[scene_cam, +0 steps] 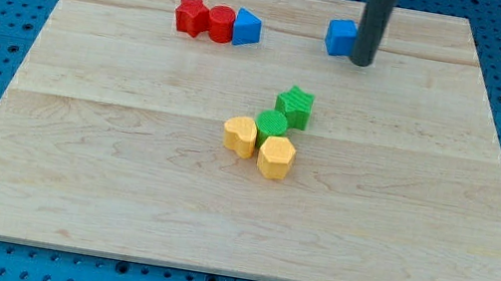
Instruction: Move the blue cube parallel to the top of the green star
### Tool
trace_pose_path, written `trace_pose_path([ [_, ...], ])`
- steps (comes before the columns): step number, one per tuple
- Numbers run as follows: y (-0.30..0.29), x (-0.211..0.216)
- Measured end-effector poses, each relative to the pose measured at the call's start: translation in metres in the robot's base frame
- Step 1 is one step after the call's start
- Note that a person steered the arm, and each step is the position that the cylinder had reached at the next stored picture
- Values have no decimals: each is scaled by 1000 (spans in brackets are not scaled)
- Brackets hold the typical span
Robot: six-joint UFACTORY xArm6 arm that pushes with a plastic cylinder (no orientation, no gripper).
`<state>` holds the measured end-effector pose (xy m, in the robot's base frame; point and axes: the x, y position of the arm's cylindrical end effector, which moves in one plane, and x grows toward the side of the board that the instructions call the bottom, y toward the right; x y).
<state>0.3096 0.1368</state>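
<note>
A blue cube sits near the view's top, right of centre, on the wooden board. My tip touches its right side. The green star lies near the board's middle, below and slightly left of the blue cube. A second blue block, of unclear shape, sits at the top left of centre.
A red star and a red cylinder stand in a row with the second blue block. A green cylinder, a yellow heart-like block and a yellow block cluster just below and left of the green star.
</note>
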Motion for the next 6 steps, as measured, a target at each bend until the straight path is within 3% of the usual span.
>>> trace_pose_path([
  [2, 44, -52],
  [3, 9, -62],
  [4, -52, -44],
  [5, -74, -41],
  [6, -56, -41],
])
